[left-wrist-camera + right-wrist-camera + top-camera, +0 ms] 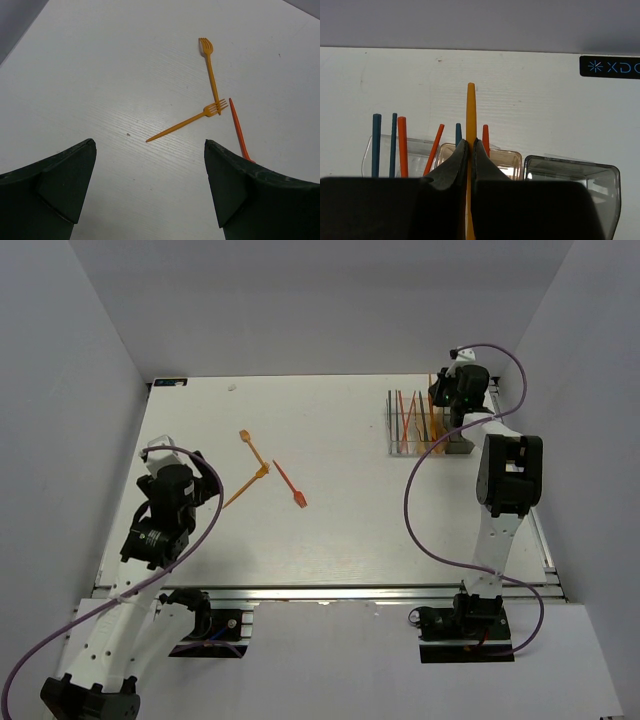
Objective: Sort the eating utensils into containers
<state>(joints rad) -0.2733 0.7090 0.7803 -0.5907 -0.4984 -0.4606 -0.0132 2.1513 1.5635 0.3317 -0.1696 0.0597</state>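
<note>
Right hand (470, 143) pinches a slim orange plastic utensil (470, 107); left hand (150, 150) gapes wide.

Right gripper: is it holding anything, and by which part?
Yes: the right gripper is shut on an orange utensil, pinching its shaft; the tapered handle tip sticks out beyond.

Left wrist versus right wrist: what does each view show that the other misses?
Left wrist only: the open left end effector, two orange forks and a red utensil lying flat. Right wrist only: the right end effector shut on an orange utensil, near three bins, some holding upright utensils. Both: the white table.
</note>
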